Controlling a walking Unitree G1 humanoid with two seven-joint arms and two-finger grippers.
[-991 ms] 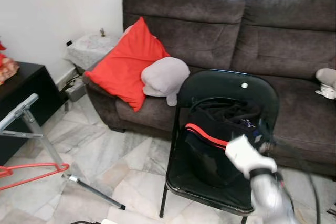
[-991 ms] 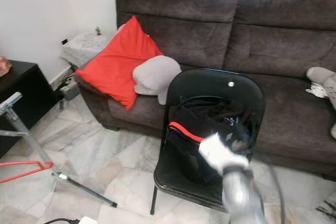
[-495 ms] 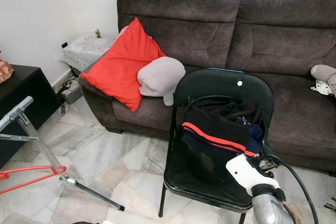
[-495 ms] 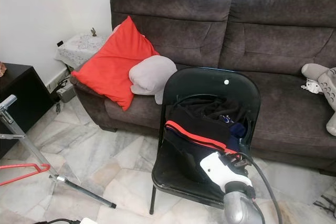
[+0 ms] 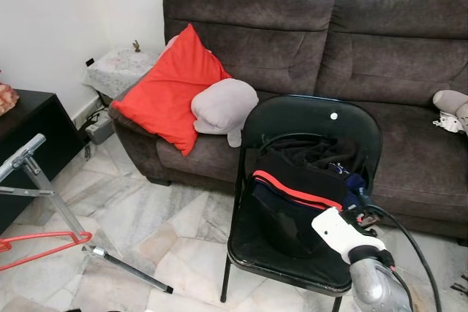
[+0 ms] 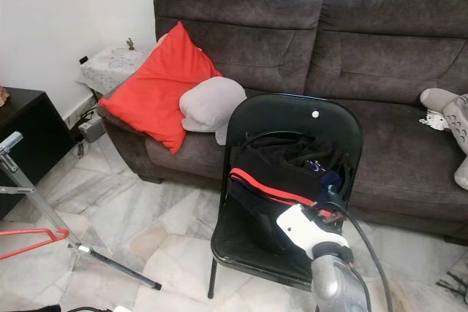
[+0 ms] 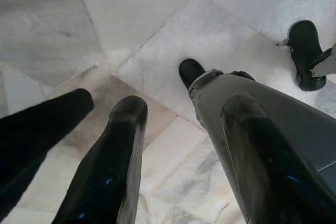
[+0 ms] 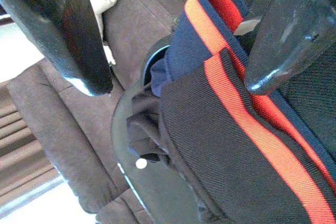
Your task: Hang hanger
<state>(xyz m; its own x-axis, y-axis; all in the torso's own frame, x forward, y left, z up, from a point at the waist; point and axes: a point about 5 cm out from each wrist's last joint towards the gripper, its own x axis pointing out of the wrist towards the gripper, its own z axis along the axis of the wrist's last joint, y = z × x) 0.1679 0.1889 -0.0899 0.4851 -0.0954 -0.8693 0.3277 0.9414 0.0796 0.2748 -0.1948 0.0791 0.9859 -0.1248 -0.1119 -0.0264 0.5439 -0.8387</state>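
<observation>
- The right tool (image 8: 178, 40), fingers spread and empty, hung just over the clothes (image 5: 296, 188) on the chair (image 5: 307, 118).
- Left tool (image 7: 178, 145) open, idle.
- Next, probably: grab a garment.

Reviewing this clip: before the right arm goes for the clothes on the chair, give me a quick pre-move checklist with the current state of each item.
1. Right gripper open: ok, its two fingers stand well apart.
2. Right gripper aimed at the dark garment with the red stripe: ok, the stripe lies just ahead between the fingers.
3. Garment not yet gripped: ok, the fingers are apart from the cloth.
4. Pile resting on the black folding chair: ok, it sits against the backrest.
5. Red hanger within reach: ok, it is close by, at the metal rack.
6. Left gripper free: ok, open, pointing at the marble floor.
</observation>
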